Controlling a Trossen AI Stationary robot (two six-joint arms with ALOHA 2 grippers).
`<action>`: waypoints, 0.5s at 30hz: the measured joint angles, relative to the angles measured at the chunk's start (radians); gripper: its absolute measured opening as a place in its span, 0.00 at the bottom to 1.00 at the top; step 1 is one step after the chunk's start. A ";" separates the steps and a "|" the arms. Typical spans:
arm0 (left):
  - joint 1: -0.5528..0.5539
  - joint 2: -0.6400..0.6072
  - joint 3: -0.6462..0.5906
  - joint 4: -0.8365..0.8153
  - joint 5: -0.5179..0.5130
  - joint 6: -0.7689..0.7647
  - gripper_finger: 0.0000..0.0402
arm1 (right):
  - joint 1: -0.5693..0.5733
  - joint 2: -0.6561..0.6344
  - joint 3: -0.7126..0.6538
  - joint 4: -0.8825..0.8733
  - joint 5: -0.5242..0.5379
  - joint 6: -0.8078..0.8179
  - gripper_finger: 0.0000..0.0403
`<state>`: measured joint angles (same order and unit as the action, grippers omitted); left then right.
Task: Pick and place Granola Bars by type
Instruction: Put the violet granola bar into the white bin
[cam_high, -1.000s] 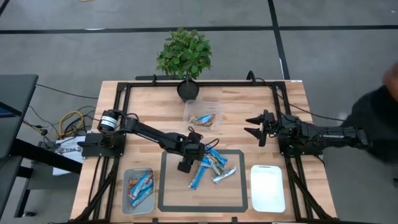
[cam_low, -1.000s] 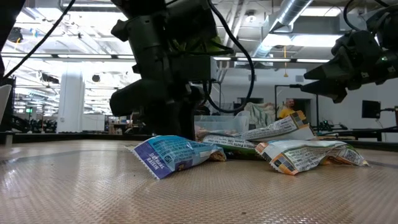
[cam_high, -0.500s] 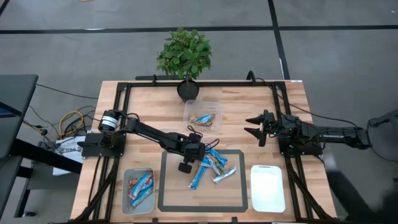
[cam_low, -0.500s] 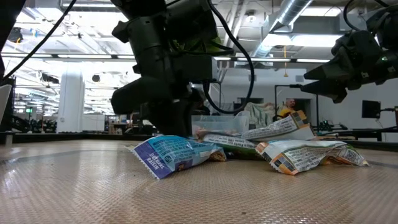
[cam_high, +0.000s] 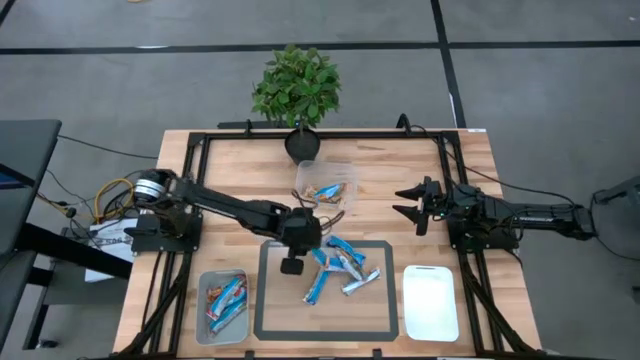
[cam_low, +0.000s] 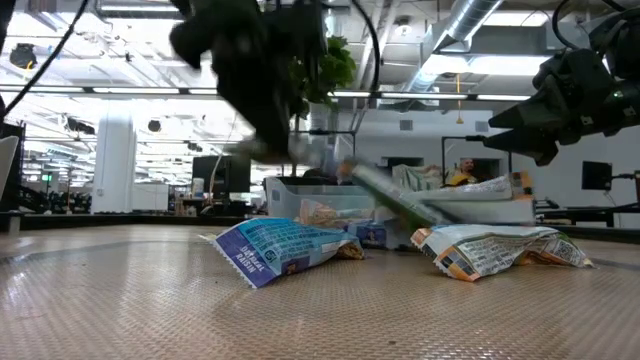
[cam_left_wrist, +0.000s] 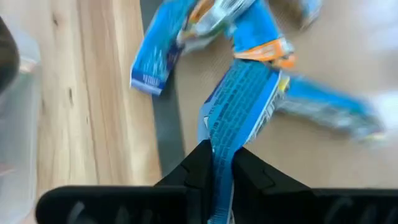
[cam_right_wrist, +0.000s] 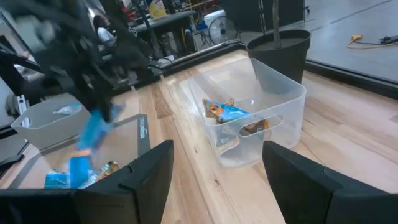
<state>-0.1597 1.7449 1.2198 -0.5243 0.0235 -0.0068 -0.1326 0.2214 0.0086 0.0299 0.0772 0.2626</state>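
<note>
In the high view the left hand (cam_high: 312, 251) sits over the grey mat (cam_high: 270, 325) on the worktop (cam_high: 230, 170), beside the loose granola bars (cam_high: 345, 270). The right hand (cam_high: 408, 203) hangs apart, fingers spread.

The low view shows a blue bar (cam_low: 275, 248) lying on the mat.

In the left wrist view the left hand (cam_left_wrist: 221, 165) pinches a blue wrapped bar (cam_left_wrist: 239, 106).

The right wrist view shows a clear bin (cam_right_wrist: 273, 93) with bars inside.

You've got a matt, grained wood table (cam_high: 240, 170), a finely textured matt mat (cam_low: 300, 320), glossy crinkled foil Granola Bars (cam_high: 335, 270), a clear smooth plastic bin (cam_right_wrist: 261, 106), an opaque white plastic bin (cam_high: 431, 302), and matt black grippers.
</note>
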 joint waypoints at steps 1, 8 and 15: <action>-0.004 -0.020 0.001 0.008 0.006 -0.017 0.08 | 0.000 0.000 0.000 -0.001 0.000 0.000 0.59; -0.023 -0.111 0.001 0.060 0.025 -0.132 0.06 | 0.000 0.000 0.000 0.008 0.000 0.000 0.59; -0.004 -0.130 0.001 0.263 -0.006 -0.257 0.07 | 0.013 0.001 0.000 0.031 0.009 0.298 0.59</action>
<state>-0.1637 1.6150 1.2209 -0.2613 0.0175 -0.2634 -0.1194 0.2225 0.0083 0.0604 0.0860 0.5601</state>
